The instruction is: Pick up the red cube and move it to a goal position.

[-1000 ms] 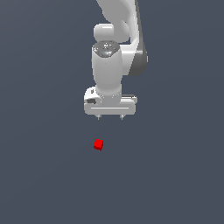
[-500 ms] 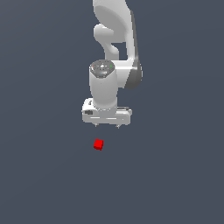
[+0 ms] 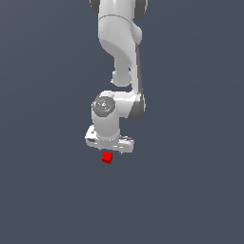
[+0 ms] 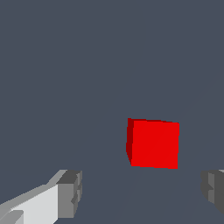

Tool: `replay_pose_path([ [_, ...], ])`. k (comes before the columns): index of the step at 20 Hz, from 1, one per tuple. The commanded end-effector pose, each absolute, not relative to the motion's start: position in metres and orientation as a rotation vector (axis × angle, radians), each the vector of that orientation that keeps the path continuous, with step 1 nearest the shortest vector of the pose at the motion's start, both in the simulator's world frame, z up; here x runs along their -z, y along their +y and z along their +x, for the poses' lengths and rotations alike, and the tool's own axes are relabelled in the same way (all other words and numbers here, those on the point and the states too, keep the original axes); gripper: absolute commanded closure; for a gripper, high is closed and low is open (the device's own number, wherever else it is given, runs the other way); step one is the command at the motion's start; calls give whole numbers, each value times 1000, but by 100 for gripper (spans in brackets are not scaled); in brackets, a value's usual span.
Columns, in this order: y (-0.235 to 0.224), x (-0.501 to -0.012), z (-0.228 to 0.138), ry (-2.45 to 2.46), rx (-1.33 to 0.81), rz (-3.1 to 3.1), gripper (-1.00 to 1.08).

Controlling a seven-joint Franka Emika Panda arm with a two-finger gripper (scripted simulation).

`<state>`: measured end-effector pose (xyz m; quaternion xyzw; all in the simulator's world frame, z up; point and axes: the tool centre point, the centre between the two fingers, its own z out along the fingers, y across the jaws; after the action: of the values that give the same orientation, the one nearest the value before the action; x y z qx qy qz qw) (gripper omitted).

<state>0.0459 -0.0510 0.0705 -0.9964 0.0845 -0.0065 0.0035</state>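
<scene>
The red cube [image 3: 107, 157] is a tiny bright red block resting on the dark grey floor. My white gripper [image 3: 109, 150] hangs right above it, its hand partly covering the cube's top edge in the exterior view. In the wrist view the red cube [image 4: 153, 143] lies between and just beyond the two grey fingertips [image 4: 70, 194], nearer the other finger at the frame's edge. The gripper [image 4: 142, 192] is open, with a wide gap and nothing between its fingers.
A plain dark grey surface [image 3: 190, 190] fills everything around the cube. The white arm [image 3: 121, 43] rises from the hand toward the top of the exterior view. No other objects show.
The arm has dropped steadily toward the cube, so the hand now sits right over it. The cube has stayed in place.
</scene>
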Motion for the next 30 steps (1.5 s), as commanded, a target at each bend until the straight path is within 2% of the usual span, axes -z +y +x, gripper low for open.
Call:
replay_pose_path([
  [1,-58,-54,51,294,15,-3123,-92],
  [9,-70,-23,60,349,1,-3122,-92],
  [17,-72,-20,61,356,0,-3121,-92],
  [18,-72,-20,61,356,0,-3121,108],
  [30,-71,-21,61,356,0,-3121,108],
])
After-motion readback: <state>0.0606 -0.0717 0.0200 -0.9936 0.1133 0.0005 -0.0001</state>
